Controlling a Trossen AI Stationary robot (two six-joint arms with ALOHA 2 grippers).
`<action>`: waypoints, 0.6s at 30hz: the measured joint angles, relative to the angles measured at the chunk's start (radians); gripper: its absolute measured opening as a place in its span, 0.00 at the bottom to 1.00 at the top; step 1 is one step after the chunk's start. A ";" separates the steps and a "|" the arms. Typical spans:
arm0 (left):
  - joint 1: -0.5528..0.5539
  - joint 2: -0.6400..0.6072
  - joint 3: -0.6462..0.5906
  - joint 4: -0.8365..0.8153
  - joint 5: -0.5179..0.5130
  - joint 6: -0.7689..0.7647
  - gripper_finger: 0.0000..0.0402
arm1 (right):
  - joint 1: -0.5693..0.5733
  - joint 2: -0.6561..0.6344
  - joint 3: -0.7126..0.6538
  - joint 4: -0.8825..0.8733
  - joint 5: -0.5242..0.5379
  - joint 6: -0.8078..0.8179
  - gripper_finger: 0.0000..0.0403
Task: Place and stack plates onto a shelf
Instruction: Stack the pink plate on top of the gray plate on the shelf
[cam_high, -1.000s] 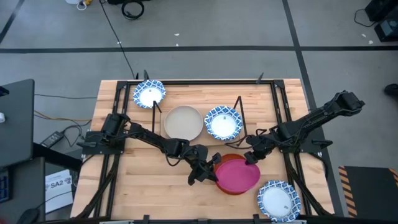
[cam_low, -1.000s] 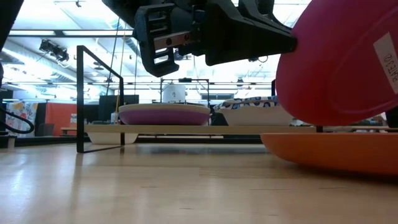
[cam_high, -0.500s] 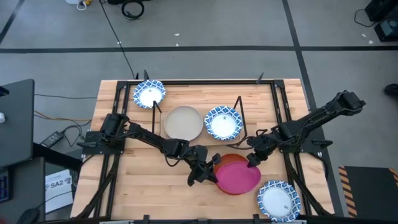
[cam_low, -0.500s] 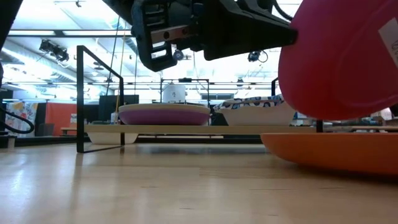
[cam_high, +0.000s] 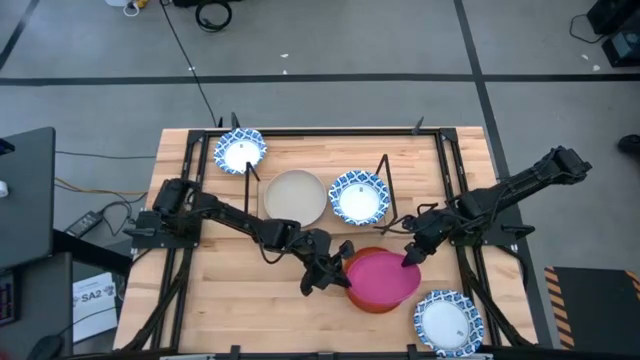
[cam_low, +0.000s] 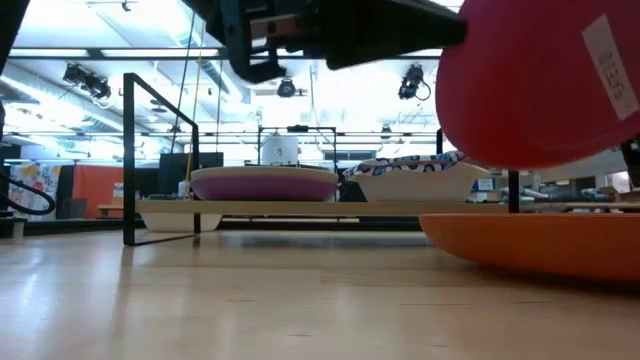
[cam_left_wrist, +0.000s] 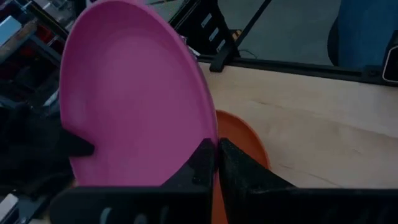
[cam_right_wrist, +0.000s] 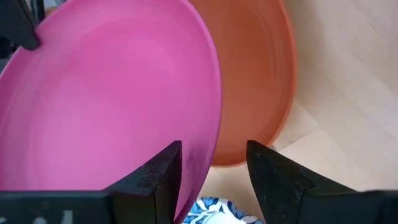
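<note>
A magenta plate hangs tilted above an orange plate, which lies flat on the table. My left gripper is shut on the magenta plate's left rim. My right gripper is open at its far right rim, one finger on each side of the rim. The shelf carries a stack that shows beige from above and purple from the side, and a blue-and-white plate. My left gripper pinches the magenta plate's rim between its two fingers, coming level from the table's left. The plate is lifted clear of the orange plate and tilted. My right gripper: I cannot tell whether its open fingers touch the rim.
Another blue-and-white plate lies at the table's far left, by the shelf's left rod. A third lies at the near right corner, close to the orange plate. Bare wood stretches along the near left part of the table.
My left gripper has risen a little, and the magenta plate has gone up with it, farther above the orange plate. My right gripper has risen a little too, staying at the magenta plate's rim.
</note>
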 joint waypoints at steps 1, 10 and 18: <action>0.001 -0.012 0.000 -0.018 -0.004 0.002 0.04 | 0.000 -0.006 0.000 0.003 0.000 0.000 0.46; 0.015 -0.137 -0.001 -0.143 -0.063 0.009 0.04 | -0.001 -0.042 0.002 -0.003 0.022 -0.009 0.46; 0.035 -0.250 0.001 -0.198 -0.055 -0.014 0.02 | 0.001 -0.056 -0.004 -0.017 0.081 -0.045 0.46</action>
